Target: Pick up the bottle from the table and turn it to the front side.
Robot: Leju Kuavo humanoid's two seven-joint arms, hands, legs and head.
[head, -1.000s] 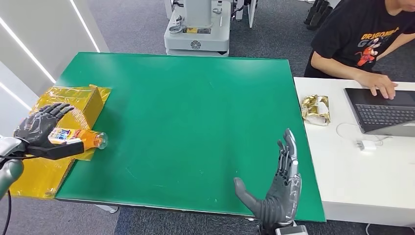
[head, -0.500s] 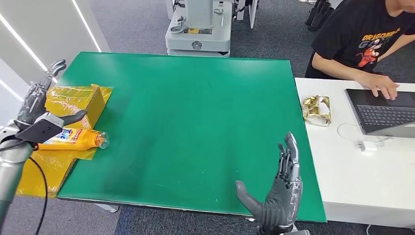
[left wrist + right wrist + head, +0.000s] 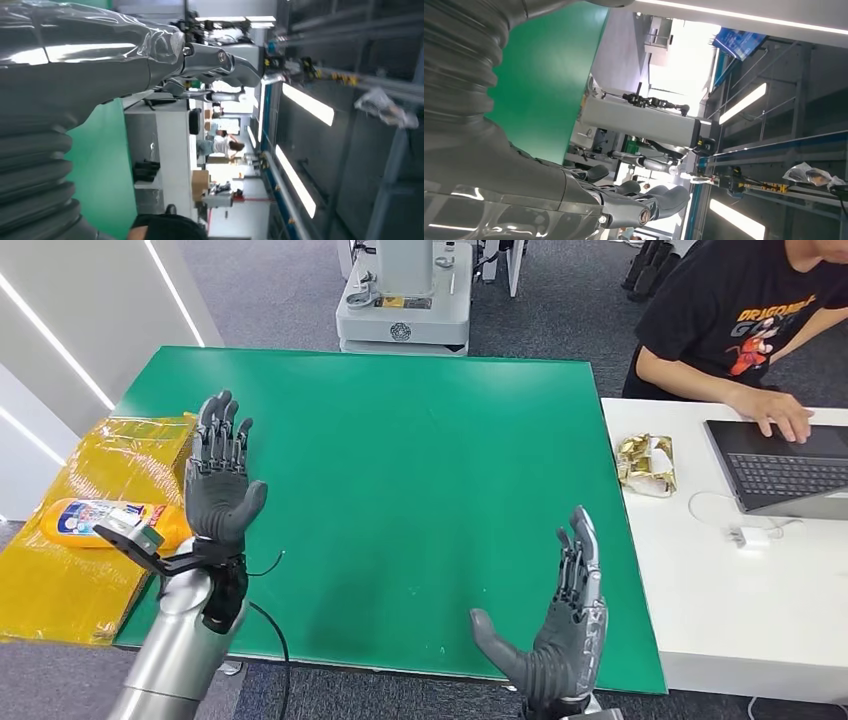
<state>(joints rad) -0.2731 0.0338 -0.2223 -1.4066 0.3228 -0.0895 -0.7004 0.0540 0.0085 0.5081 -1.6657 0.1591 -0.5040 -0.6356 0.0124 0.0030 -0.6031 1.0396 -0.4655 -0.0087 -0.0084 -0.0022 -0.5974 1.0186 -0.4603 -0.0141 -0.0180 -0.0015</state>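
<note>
The left hand (image 3: 222,480) and its wrist bracket hide the bottle (image 3: 100,521) neck end.

1. Yellow foil-wrapped box (image 3: 80,570) sits at the green table's (image 3: 420,470) left edge.
2. White desk (image 3: 740,610) alongside: crumpled gold wrapper (image 3: 645,462), laptop (image 3: 785,468), white charger (image 3: 748,536).
3. Person in black tee (image 3: 740,315) typing.

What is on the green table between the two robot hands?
Nothing. In the head view, the green table is bare between the left robot hand and the right robot hand.

The bottle (image 3: 105,521) lies on the wrapped box (image 3: 70,570) left of the table (image 3: 400,440), beside the left robot hand (image 3: 218,490).
</note>
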